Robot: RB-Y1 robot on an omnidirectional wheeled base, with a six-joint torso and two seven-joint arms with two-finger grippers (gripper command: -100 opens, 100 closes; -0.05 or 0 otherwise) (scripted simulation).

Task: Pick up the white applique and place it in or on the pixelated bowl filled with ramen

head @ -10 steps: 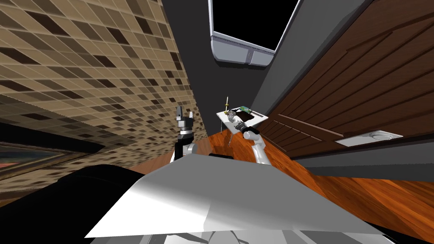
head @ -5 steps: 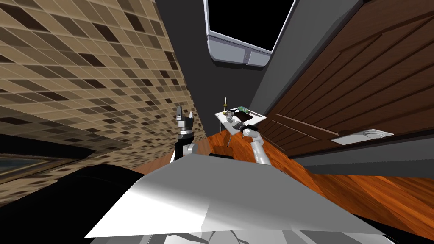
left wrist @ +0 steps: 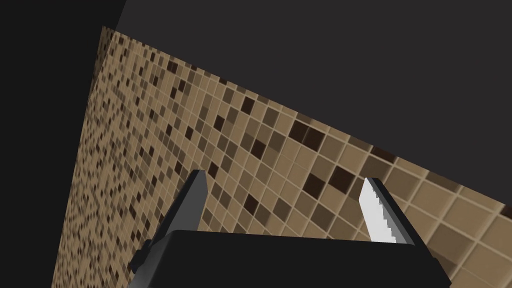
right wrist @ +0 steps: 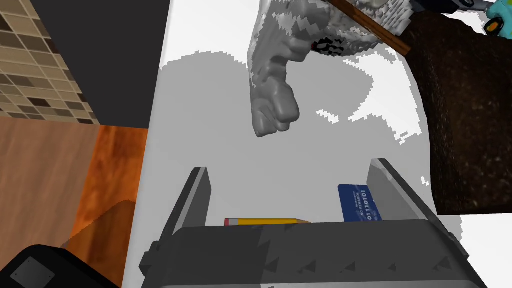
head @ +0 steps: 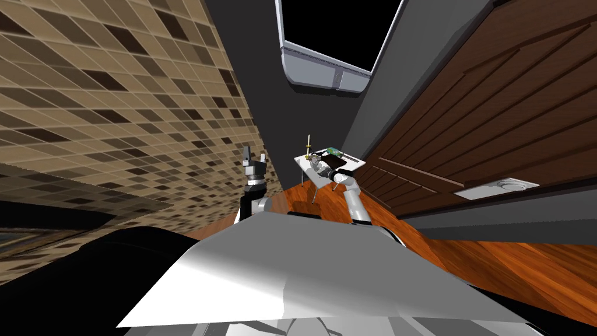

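Note:
A small white table (head: 354, 158) stands ahead by the dark wall. On it lies a lumpy grey-white thing (right wrist: 272, 95), seemingly the applique (head: 316, 159). Its far end meets a pixelated white mass (right wrist: 385, 12) with a brown stick (right wrist: 370, 25) lying across it; I cannot tell whether that mass is the bowl. My right gripper (right wrist: 292, 195) hovers open over the table top (right wrist: 200, 125), a short way before the lumpy thing, with nothing between its fingers. In the head view the right gripper (head: 322, 168) is over the table's near part. My left gripper (head: 255, 156) is raised to the left, open and empty.
A dark brown block (right wrist: 465, 115) lies beside the gripper, with a teal thing (right wrist: 497, 15) beyond it. A yellow pencil (right wrist: 265, 220) and a blue card (right wrist: 357, 202) lie under the gripper. A thin yellow stick (head: 308, 143) stands on the table. A brown door (head: 495, 116) stands to the right and a tiled wall (head: 116, 116) to the left.
My right arm has reached a little farther over the table towards the things on it. The head view has shifted slightly with my own move. The left arm holds still.

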